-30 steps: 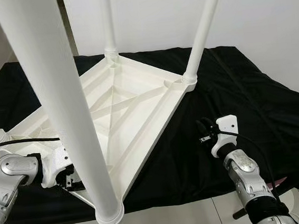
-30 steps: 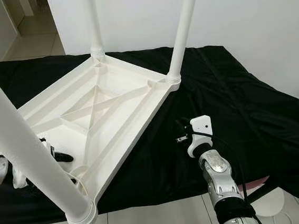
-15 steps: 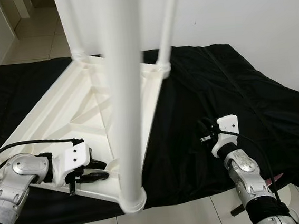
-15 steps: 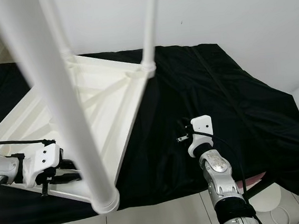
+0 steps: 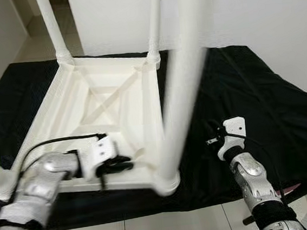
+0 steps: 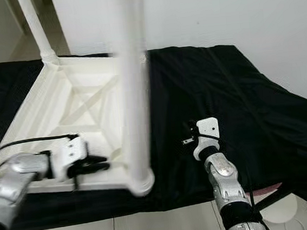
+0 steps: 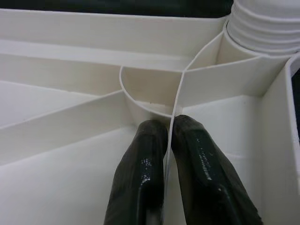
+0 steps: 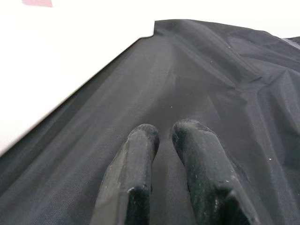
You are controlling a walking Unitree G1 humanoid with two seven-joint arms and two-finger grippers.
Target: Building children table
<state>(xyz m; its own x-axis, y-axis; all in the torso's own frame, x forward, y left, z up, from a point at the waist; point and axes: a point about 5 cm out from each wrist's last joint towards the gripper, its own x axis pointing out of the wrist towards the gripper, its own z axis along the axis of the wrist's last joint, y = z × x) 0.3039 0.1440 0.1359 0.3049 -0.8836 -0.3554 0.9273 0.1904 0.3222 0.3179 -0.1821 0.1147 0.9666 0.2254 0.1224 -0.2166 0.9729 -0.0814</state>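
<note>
— Left gripper point(image 5: 126, 163), lower left of frame, pinches a thin rib inside the upturned children table point(image 5: 95, 107).
— Right gripper point(image 5: 213, 140), nearly closed, empty, lies right of it.

upturned table point(image 5: 108, 97) on cloth point(image 5: 260, 94), left end effector point(image 7: 168, 140) inside, right end effector point(image 8: 164, 136) beside

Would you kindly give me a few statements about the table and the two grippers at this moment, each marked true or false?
1. The white table lies upside down on the black cloth. True.
2. The left gripper is shut on a thin rib inside the table's underside. True.
3. The right gripper holds a table leg. False: it holds nothing, and black cloth lies beyond its fingers.
4. The cloth is red. False: it is black.
5. The legs point upward. True.
</note>
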